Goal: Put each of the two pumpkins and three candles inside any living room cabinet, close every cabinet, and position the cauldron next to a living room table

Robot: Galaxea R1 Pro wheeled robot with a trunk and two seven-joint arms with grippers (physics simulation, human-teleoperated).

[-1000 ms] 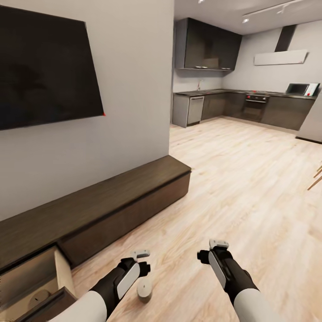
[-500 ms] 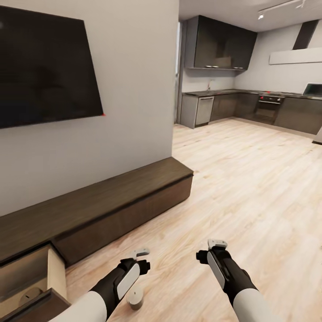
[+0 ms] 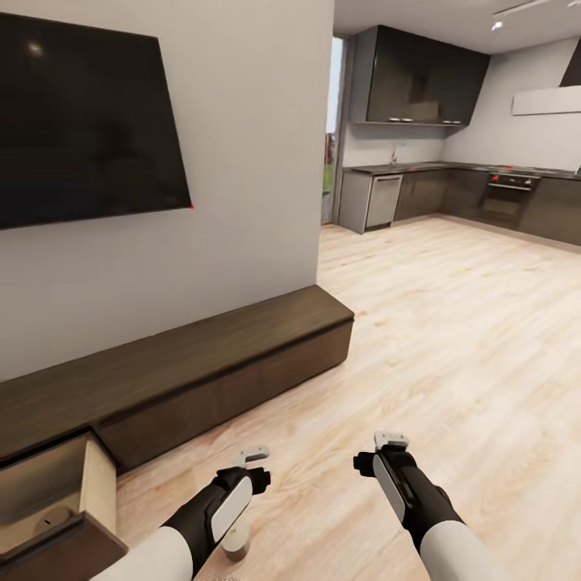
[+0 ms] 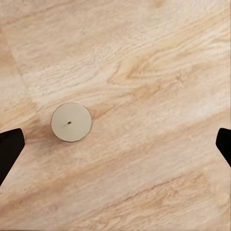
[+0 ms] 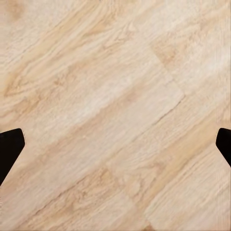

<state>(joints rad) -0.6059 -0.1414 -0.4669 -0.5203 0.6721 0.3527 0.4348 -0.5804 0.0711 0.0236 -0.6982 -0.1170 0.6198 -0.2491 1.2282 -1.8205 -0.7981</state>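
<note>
At the far left, near the robot, a drawer (image 3: pixel 95 492) of the long, low dark-brown cabinet (image 3: pixel 202 363) stands pulled out, its pale wood inside showing a round pale shape that may be a candle already stowed; it is too cut off to be sure. The cabinet runs along the wall under a large black wall screen (image 3: pixel 89 129).

Just right of the drawer, the left gripper (image 3: pixel 252 461) hangs over the floor with its fingers spread wide and nothing between them. A candle (image 4: pixel 71 122) stands upright on the wood floor (image 3: pixel 452 339) below it, partly hidden by the left arm in the head view. From the left wrist camera it sits off to one side of the gap, nearer one fingertip.

The candle is a short, stubby cylinder, likely light, rigid and fairly smooth. A grip across its round side wall looks soundest; squeezed off-centre it might roll or tip.

Further right, the right gripper (image 3: pixel 393 446) is also spread and empty over bare floor. Nothing lies between the candle and the open drawer. A kitchen (image 3: pixel 452 194) sits far right.
</note>
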